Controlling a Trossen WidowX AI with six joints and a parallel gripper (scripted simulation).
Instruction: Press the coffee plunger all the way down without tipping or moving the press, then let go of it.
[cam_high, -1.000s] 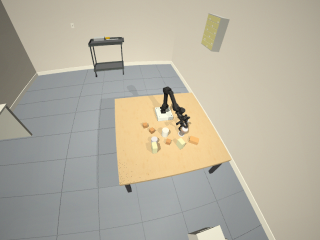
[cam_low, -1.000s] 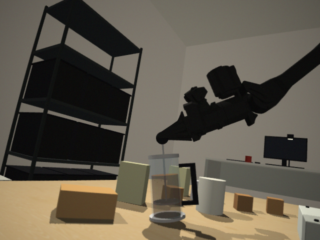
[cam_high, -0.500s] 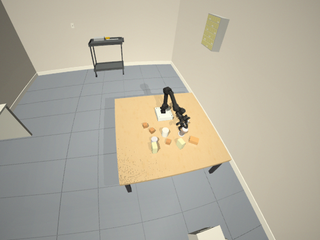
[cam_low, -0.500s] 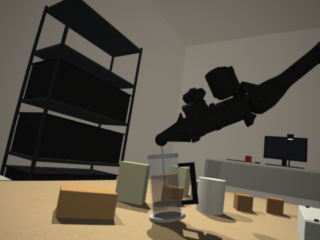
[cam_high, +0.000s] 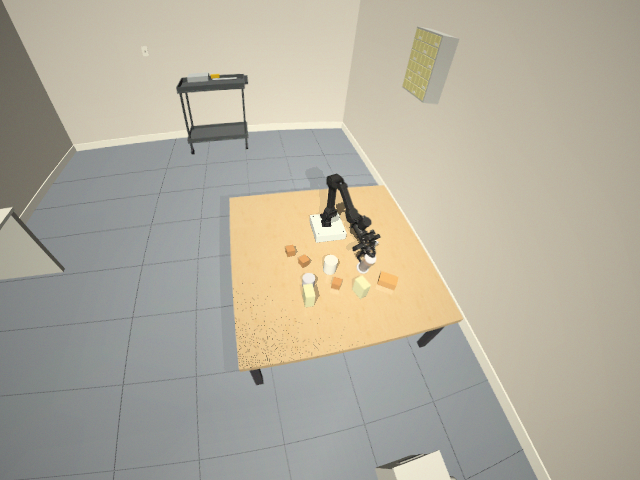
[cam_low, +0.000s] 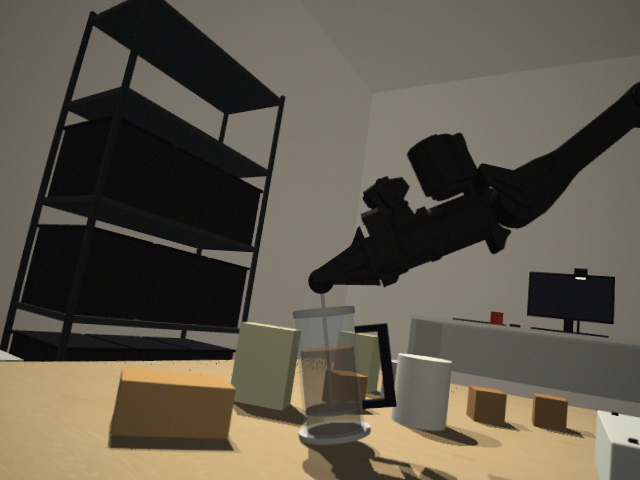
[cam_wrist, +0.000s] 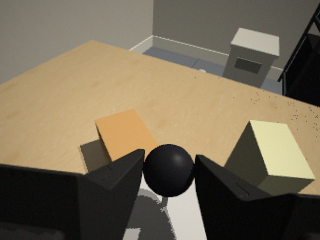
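The coffee press (cam_high: 367, 263) (cam_low: 330, 377) is a clear cylinder with a brownish tint, a pale base ring and a black handle (cam_low: 387, 366). It leans left in the exterior view, and the handle side of its base ring looks raised. My gripper (cam_low: 321, 281) (cam_wrist: 169, 159) is shut on the round black plunger knob (cam_wrist: 169, 177). The knob is a little above the lid (cam_low: 324, 311), with a short piece of the thin rod (cam_low: 323, 301) showing between. The dark plunger disc (cam_low: 330, 409) is low inside the cylinder, above the base. In the wrist view the knob and fingers hide most of the press.
A white mug (cam_high: 330, 264) (cam_low: 422, 391) stands near the handle. An orange block (cam_high: 387, 280) (cam_low: 173, 405) (cam_wrist: 125, 132) and a pale yellow block (cam_high: 361, 287) (cam_low: 266, 364) (cam_wrist: 285, 150) lie beyond the press. Several small brown cubes, a grey cylinder (cam_high: 308, 279) and another yellow block (cam_high: 309, 295) are farther off.
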